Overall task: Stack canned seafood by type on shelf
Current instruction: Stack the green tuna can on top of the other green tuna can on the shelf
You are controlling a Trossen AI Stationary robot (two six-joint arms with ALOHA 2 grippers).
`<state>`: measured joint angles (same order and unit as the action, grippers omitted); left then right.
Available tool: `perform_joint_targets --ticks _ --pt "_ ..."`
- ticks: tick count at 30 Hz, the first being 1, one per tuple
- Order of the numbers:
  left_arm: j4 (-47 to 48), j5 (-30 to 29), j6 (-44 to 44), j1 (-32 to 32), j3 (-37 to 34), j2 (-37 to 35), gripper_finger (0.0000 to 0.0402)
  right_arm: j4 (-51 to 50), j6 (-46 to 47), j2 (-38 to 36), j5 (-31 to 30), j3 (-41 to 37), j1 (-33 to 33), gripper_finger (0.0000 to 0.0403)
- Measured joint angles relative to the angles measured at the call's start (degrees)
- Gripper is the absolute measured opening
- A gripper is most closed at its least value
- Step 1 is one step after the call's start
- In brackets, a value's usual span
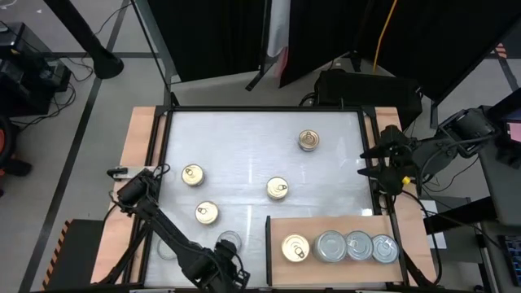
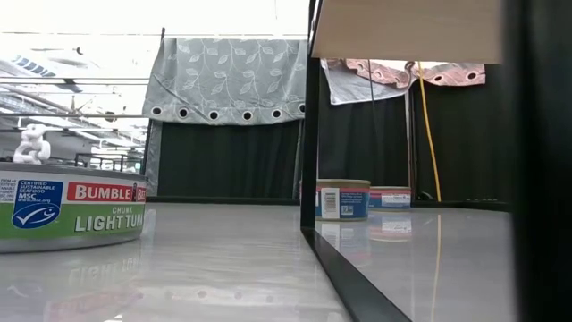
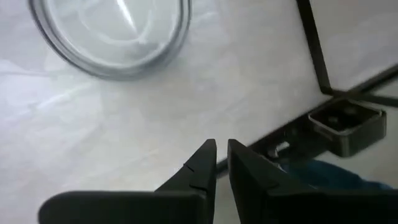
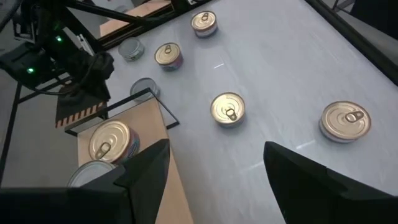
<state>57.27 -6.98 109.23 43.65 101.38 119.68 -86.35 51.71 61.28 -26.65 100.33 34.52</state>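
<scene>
Four gold-topped cans lie loose on the white tabletop (image 1: 193,174) (image 1: 207,213) (image 1: 278,189) (image 1: 308,140). On the wooden shelf (image 1: 326,226) at the near right, a gold-topped can (image 1: 295,248) stands beside three silver-topped cans (image 1: 330,247) (image 1: 358,246) (image 1: 384,249). A silver-topped can (image 1: 229,242) (image 3: 112,31) stands by the shelf's left side. My left gripper (image 3: 221,155) (image 1: 231,264) hangs just near of it, pointing down, shut on nothing and apart from the can. My right gripper (image 4: 214,180) (image 1: 381,163) waits open, raised at the table's right edge.
Another silver-topped can (image 4: 130,48) stands near the table's left edge, past my left arm. A black frame rail (image 1: 268,248) runs along the shelf's left side. In the low view a tuna can (image 2: 71,210) stands close at the left.
</scene>
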Motion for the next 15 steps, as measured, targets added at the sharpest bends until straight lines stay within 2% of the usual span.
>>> perform_joint_targets --ticks 5,9,12,15 --pt "5.06 0.19 3.8 -1.24 0.04 -0.42 0.0043 -0.08 0.82 0.0 0.0 0.0 0.0 0.0251" --pt "14.16 4.98 7.42 -2.45 -0.13 -0.64 0.0043 -0.11 1.16 0.0 -0.23 0.0 0.0 0.0251" --pt "12.91 4.56 4.21 -3.21 -2.03 -0.63 0.0042 -0.11 1.12 0.02 -0.26 0.0 0.0 0.0251" --pt "6.74 5.13 -0.19 -3.75 -4.1 -0.61 0.0032 -0.13 1.06 0.02 -0.28 0.0 0.0 0.0251"
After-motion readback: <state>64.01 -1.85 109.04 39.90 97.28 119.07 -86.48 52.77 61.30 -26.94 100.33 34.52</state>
